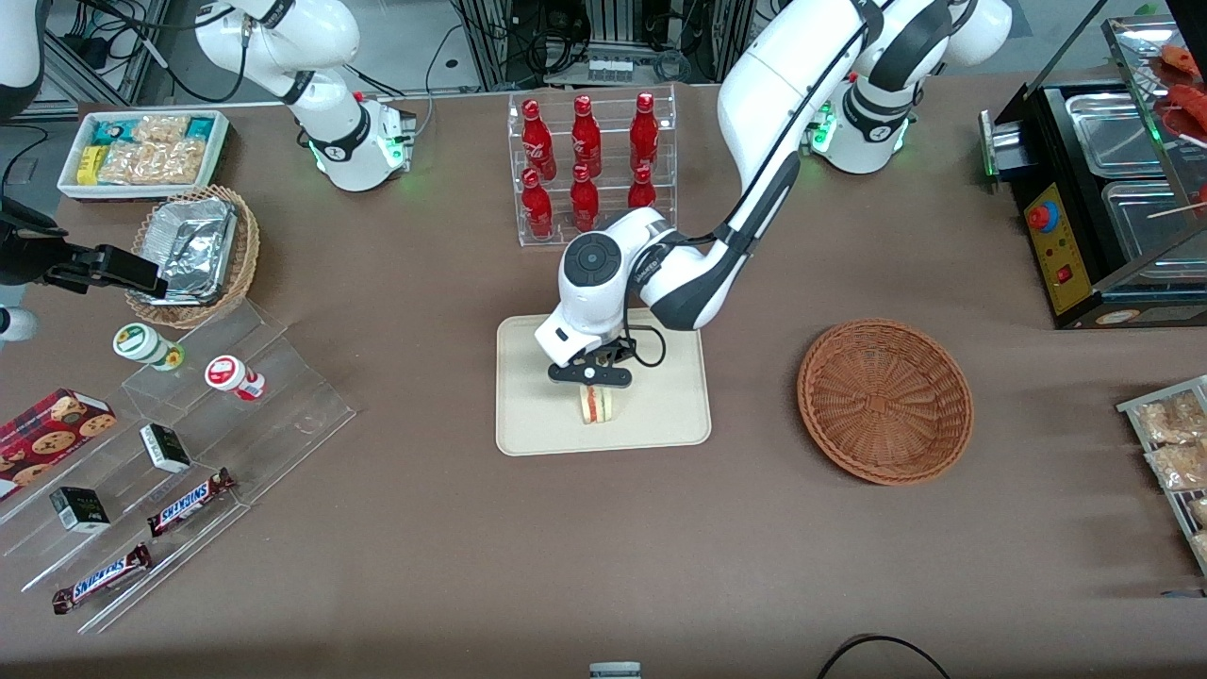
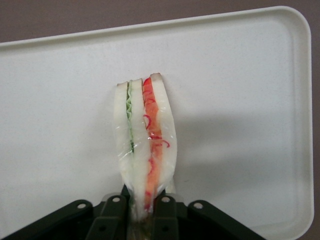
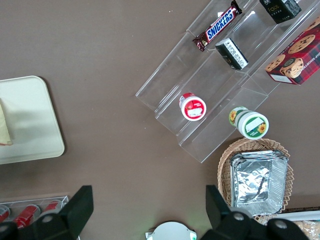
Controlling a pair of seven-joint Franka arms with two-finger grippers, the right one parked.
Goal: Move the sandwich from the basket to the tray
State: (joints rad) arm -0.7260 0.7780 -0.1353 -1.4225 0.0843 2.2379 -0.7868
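Pincer point(image 1: 591, 385) grips sandwich point(image 1: 596, 405) standing on tray point(image 1: 671, 415); basket point(image 1: 884, 400) holds nothing

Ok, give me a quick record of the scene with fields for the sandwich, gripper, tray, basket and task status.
sandwich: wrapped wedge, standing on edge over the tray, pinched at one end
gripper: left arm's gripper above the tray, shut on the sandwich
tray: cream rectangular tray, nothing else on it
basket: reddish-brown wicker basket, empty, toward the working arm's end of the table
task status: sandwich is out of the basket and at the tray, not yet released
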